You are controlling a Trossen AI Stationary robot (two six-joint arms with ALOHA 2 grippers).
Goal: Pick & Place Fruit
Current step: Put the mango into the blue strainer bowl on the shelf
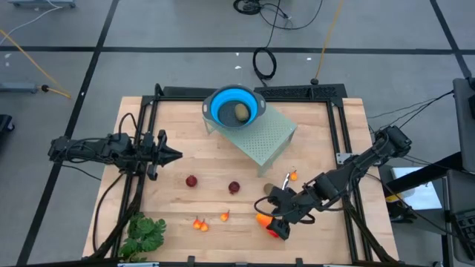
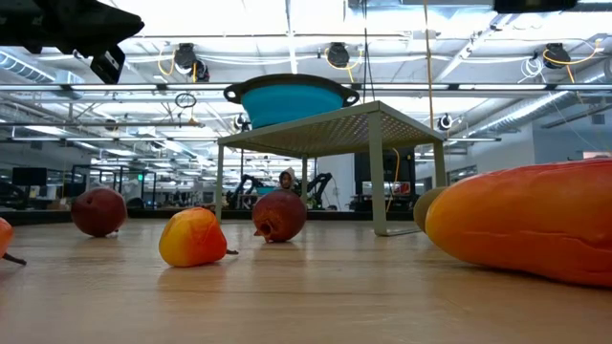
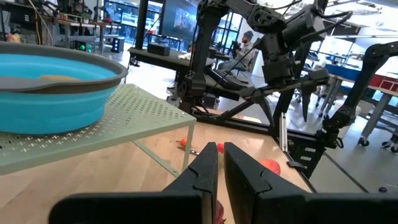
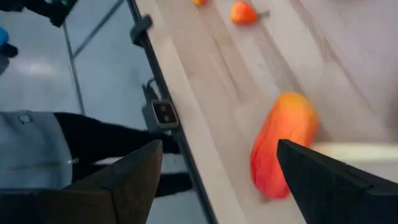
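The fruit lies scattered on the wooden table. Two dark red balls point(image 1: 191, 180) point(image 1: 234, 187) sit mid-table, and an olive-brown oval point(image 1: 269, 190) rests on the wood beside them. Tiny orange-red bits point(image 1: 199, 223) point(image 1: 293, 176) lie around them. Another olive oval point(image 1: 242, 112) lies in the blue bowl point(image 1: 223, 104), which stands on a green perforated rack point(image 1: 267, 137). My right gripper point(image 4: 219, 149) is open, hovering well above the longer orange-red piece point(image 4: 283, 152) near the table's near edge. My left gripper point(image 3: 221, 155) is shut and waits above the table's left side.
A leafy green bunch point(image 1: 145, 233) lies at the near left corner. The near table edge point(image 4: 186, 155) runs close beside the orange-red piece. Black frame rails point(image 1: 141, 185) border the table's left and right sides. Bare wood lies between the rack and the red balls.
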